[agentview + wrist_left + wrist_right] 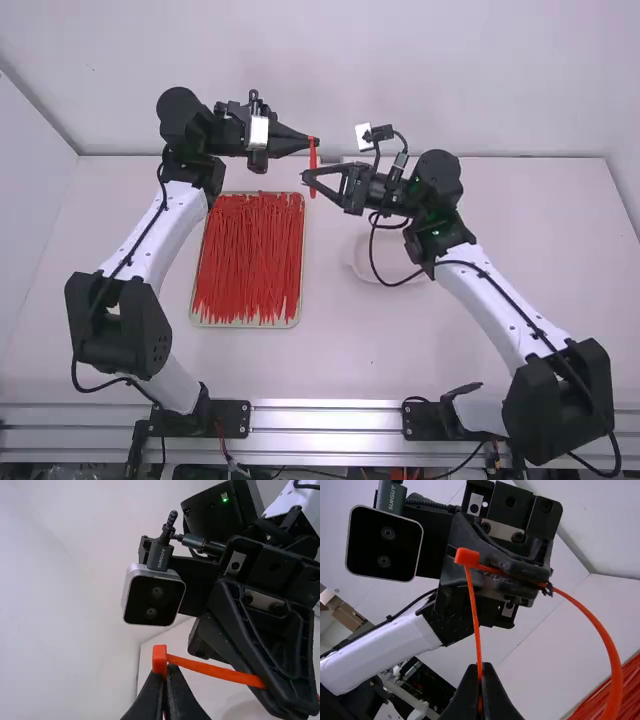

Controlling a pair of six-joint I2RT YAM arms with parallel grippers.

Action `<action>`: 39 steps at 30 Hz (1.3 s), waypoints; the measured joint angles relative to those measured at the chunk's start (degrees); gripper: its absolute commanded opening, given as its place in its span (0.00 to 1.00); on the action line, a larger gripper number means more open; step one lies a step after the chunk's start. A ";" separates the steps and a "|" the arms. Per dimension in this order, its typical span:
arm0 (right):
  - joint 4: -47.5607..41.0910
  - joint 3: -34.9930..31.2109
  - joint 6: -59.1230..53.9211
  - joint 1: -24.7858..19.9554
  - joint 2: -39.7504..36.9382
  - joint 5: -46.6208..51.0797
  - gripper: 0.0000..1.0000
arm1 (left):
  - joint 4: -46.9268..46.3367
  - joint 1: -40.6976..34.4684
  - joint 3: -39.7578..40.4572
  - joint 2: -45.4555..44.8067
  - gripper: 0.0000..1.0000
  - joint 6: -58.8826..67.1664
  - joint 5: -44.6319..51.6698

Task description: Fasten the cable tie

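Observation:
A red cable tie (pixel 312 163) hangs in the air between the two grippers, above the far end of the tray. My left gripper (pixel 304 143) is shut on it just below its square head (pixel 159 658). My right gripper (pixel 309 181) comes in from the right and is shut on the thin strap (pixel 476 630) a little below the head (pixel 466 556). In the right wrist view a second stretch of strap (pixel 600 630) leaves the left gripper's fingers (pixel 517 572) and curves away downward in a bow. In the left wrist view the strap (pixel 215 670) runs from the head to the right gripper's fingers (pixel 272 645).
A shallow tray (pixel 196 318) holding a great many loose red cable ties (pixel 250 255) lies on the white table left of the middle, under the left arm. Bare table (pixel 470 200) spreads to the right and front. A black cable loops below the right wrist.

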 measured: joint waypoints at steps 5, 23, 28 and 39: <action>1.05 0.02 0.15 0.00 0.00 -0.09 0.00 | -0.04 0.00 0.02 0.00 0.02 0.02 0.24; 7.63 0.00 2.99 0.26 0.00 -0.22 0.00 | 1.42 -0.33 0.00 0.00 0.02 0.24 2.16; 8.24 0.00 2.95 0.46 0.00 0.44 0.00 | 2.40 -0.72 0.00 0.00 0.02 0.26 2.19; 8.76 0.00 2.93 -0.17 0.00 1.01 0.00 | 7.98 -1.81 0.00 0.00 0.02 -2.10 2.69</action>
